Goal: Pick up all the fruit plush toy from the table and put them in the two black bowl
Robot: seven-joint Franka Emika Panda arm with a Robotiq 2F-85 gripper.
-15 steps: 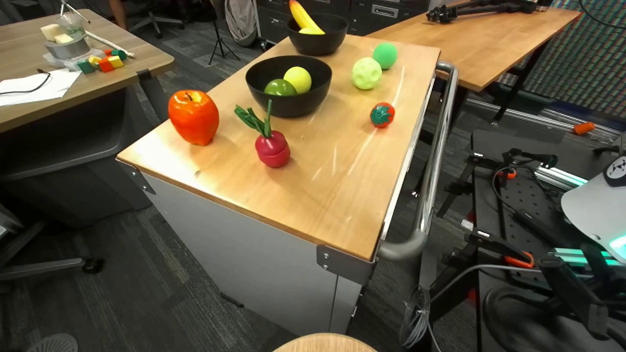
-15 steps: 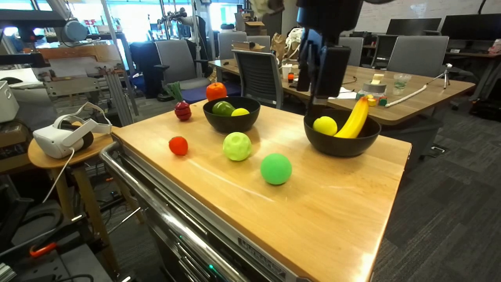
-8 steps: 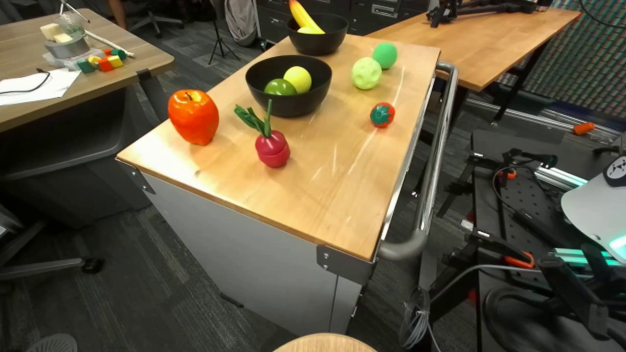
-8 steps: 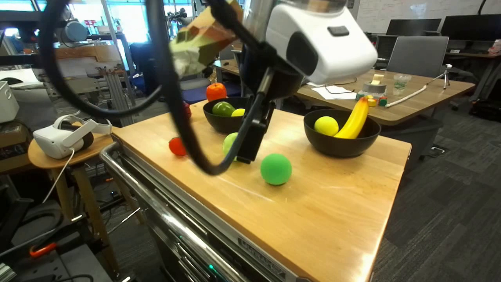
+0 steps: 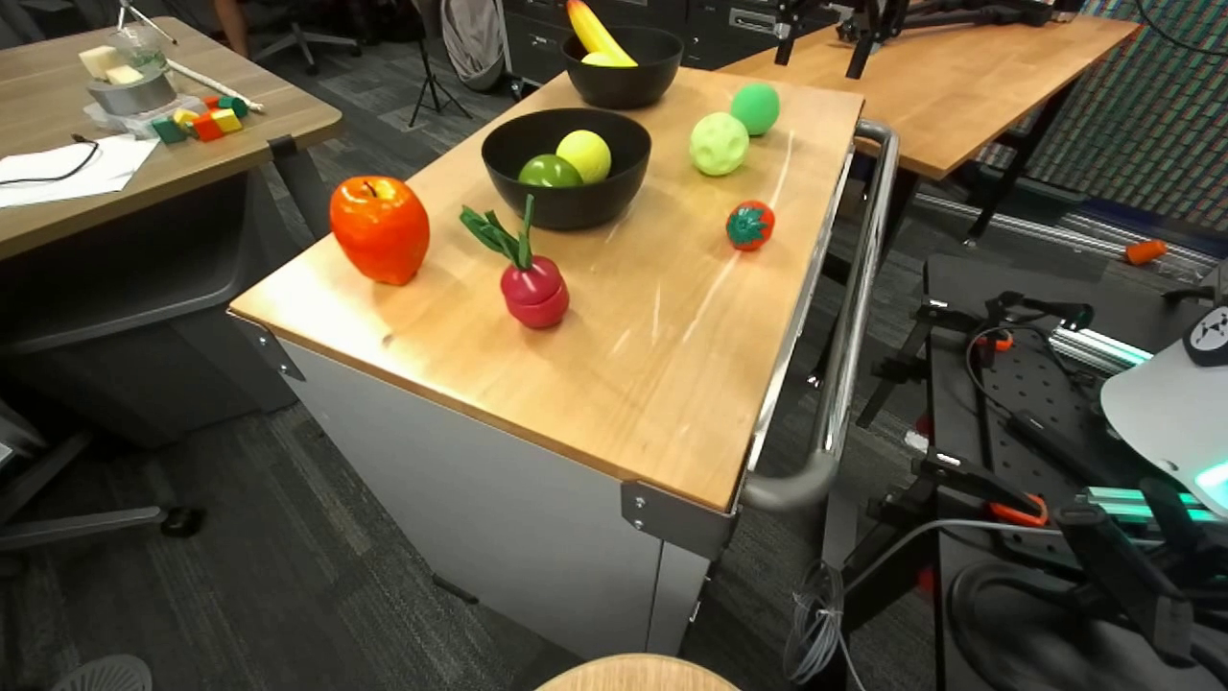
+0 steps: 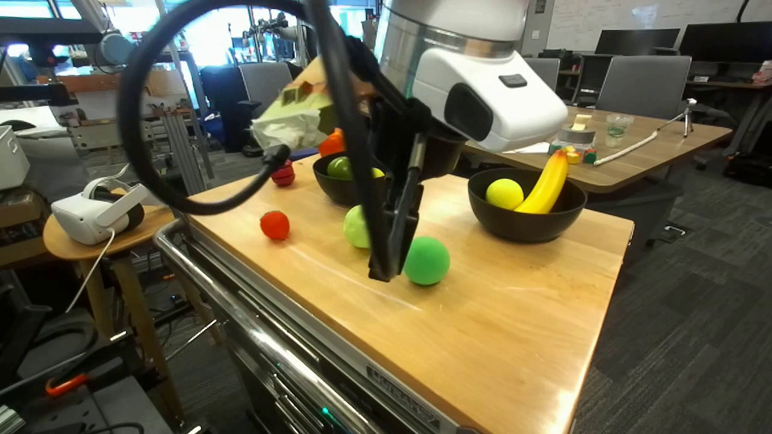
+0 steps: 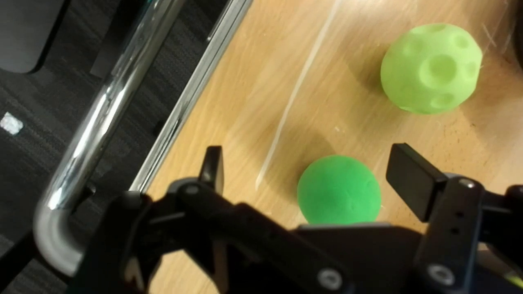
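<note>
My gripper (image 7: 311, 171) is open and empty above the green ball (image 7: 339, 190), which shows between its fingers in the wrist view. In an exterior view the gripper (image 6: 386, 274) hangs just before the green ball (image 6: 427, 261). A light green dimpled ball (image 5: 719, 144), a strawberry (image 5: 749, 226), a beet with green leaves (image 5: 534, 291) and an orange-red apple (image 5: 381, 230) lie on the wooden table. One black bowl (image 5: 576, 206) holds a green fruit (image 5: 550, 172) and a yellow ball (image 5: 584, 155). Another black bowl (image 6: 525, 228) holds a banana (image 6: 546, 184) and a yellow ball (image 6: 505, 194).
A metal handrail (image 5: 854, 326) runs along the table's edge and also shows in the wrist view (image 7: 98, 114). A stool with a white headset (image 6: 99, 214) stands beside the cart. A second table (image 6: 663, 135) with small items stands behind.
My gripper has moved from above the bowl with the banana to over the green ball. The yellow ball in that bowl has shifted slightly toward the banana.
</note>
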